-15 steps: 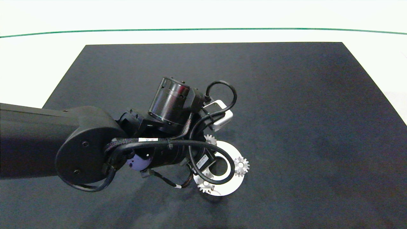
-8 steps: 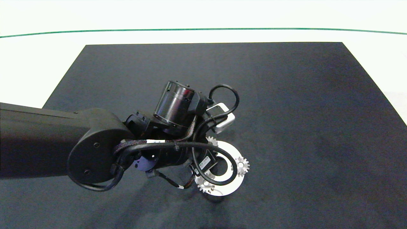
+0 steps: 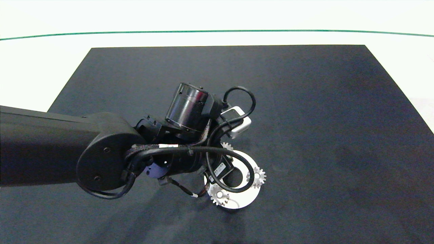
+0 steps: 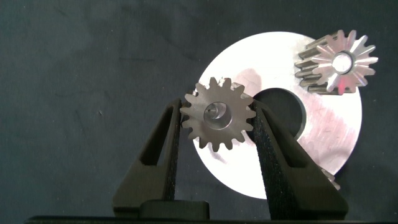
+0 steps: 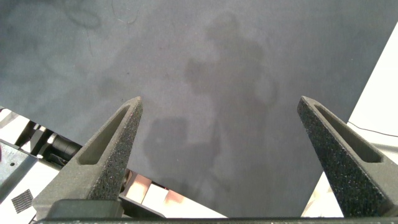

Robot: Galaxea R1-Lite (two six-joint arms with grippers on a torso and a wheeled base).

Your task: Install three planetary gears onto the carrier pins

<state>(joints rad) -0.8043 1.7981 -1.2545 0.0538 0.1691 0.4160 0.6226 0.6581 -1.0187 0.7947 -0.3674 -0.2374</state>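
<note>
The left end effector (image 4: 219, 124) is clamped on one of the planetary gears (image 4: 217, 116), holding it over the white disc (image 4: 339, 134). I judge it is not yet seated on its pin. Two other gears (image 3: 257, 176) already sit on the disc, just beyond the fingers. The carrier pins are mostly hidden. The right end effector (image 5: 221, 134) hangs spread wide, well away, above bare table (image 5: 205, 68).

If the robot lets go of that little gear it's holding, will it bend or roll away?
Bending seems unlikely: the gear looks like solid shiny metal. Rolling also seems unlikely, since it lies flat over the white disc between the left pincer fingers and would probably just drop. Its smooth metal might make it slippery, though the teeth give some grip.
</note>
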